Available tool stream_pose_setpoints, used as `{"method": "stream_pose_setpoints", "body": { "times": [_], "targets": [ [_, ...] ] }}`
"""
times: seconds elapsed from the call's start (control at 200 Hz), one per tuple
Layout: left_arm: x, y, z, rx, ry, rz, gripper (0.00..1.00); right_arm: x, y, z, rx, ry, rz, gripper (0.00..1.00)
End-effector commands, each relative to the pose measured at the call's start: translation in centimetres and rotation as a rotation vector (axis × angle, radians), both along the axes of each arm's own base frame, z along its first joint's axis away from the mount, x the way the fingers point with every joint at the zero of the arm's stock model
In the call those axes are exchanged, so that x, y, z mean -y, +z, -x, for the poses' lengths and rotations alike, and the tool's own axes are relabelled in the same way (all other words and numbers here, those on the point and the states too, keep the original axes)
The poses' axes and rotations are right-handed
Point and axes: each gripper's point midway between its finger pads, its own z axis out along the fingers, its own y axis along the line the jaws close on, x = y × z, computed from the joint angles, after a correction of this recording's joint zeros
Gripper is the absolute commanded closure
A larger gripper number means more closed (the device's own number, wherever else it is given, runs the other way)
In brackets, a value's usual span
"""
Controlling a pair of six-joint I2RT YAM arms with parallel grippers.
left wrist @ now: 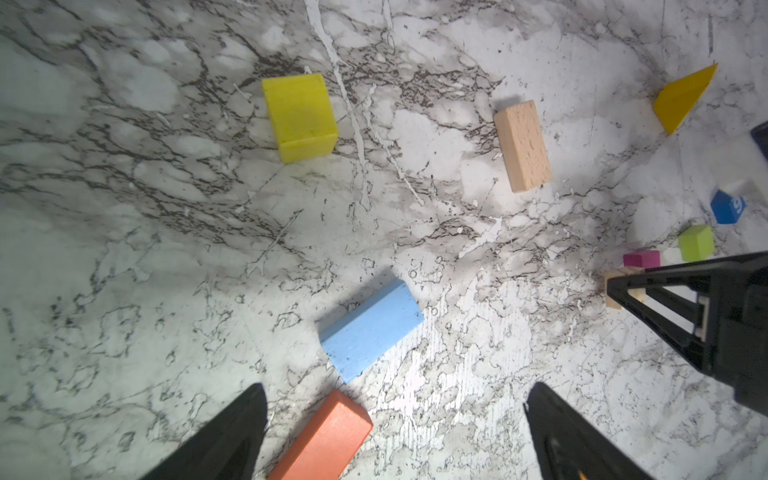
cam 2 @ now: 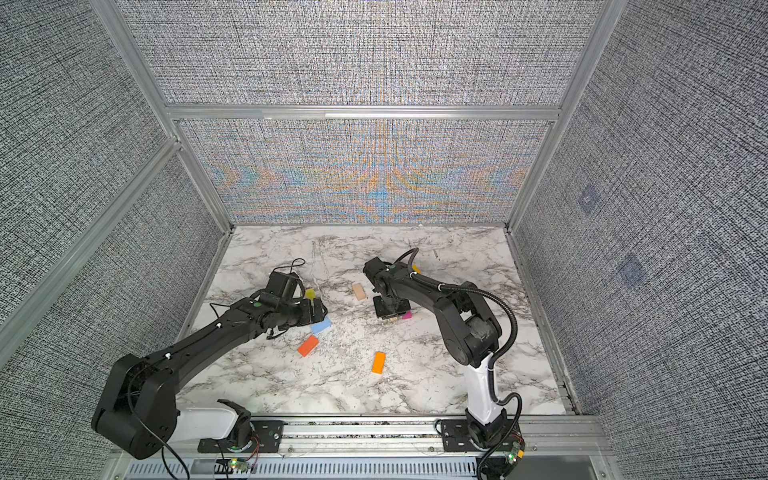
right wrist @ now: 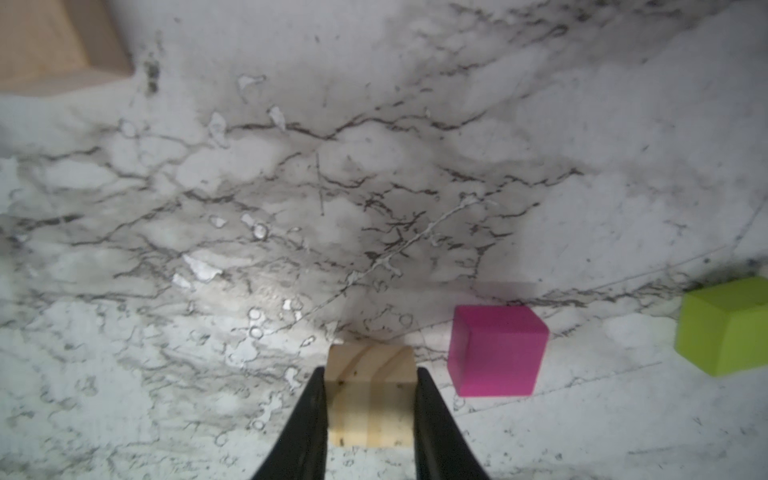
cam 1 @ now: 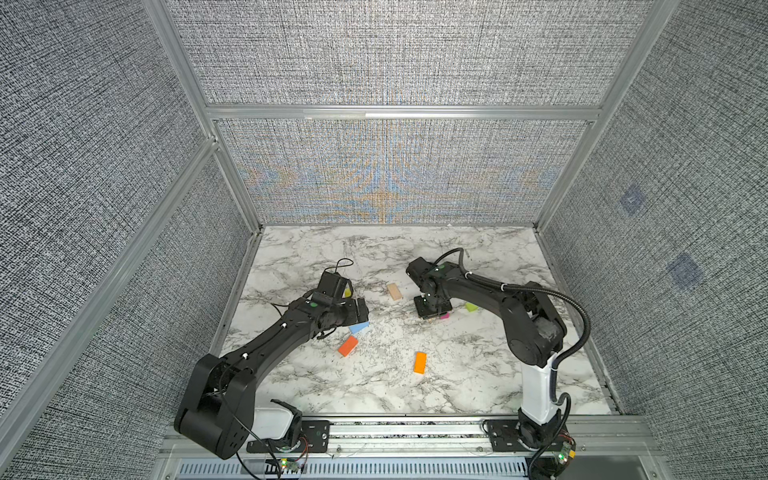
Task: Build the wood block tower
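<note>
The right pincer has its jaws flat against two opposite sides of the small bare-wood cube. The cube looks to rest on the worktop, square to the jaws, with no long axis. A magenta cube stands just beside it. The left pincer gapes wide near the light blue bar, which lies slantwise.

- Bare marble table is left open along the front edge and by the back wall.
- Ahead of the wide-spread left gripper, the way is blocked by a light blue bar and an orange bar, just beside each other.
- The right gripper, clamped on a bare wood cube, is crowded on one side by a magenta cube, then a green cube.
- The middle gap is taken by a bare wood bar; a gripper could probably be passed around it, hard to judge tho.
</note>
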Motion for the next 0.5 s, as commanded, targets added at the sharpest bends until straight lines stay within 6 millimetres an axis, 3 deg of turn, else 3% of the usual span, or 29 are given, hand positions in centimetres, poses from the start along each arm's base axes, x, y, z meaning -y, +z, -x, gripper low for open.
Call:
{"method": "stream_pose_setpoints", "body": {
  "times": [0.0,0.205,0.495],
  "targets": [
    [0.19,0.07,-0.15,0.007,-0.009,0.002,0.02,0.36,-0.38,-0.31,0.001,-0.008,0.008,0.73],
    [0.39,0.0,-0.21,0.005,-0.008,0.006,0.02,0.58,-0.75,-0.64,-0.007,-0.006,-0.004,0.71],
    [0.39,-0.05,-0.04,0.003,-0.01,0.0,0.02,0.29,-0.5,-0.95,-0.003,0.01,-0.016,0.47]
  ]
}}
